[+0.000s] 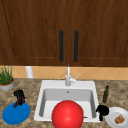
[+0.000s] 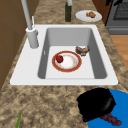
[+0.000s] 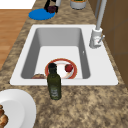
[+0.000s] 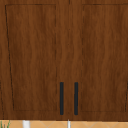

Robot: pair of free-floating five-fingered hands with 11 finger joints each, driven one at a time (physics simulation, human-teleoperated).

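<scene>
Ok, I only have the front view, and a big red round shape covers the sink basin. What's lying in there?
Observer: A red-rimmed plate lies on the floor of the basin, with a small red fruit on it.
Operator: Anything beside it?
Observer: A brown pastry, close to the plate's rim, towards the sink's right side.
Operator: And under the left hand?
Observer: Purple grapes on the blue plate, as the left side view shows.
</scene>
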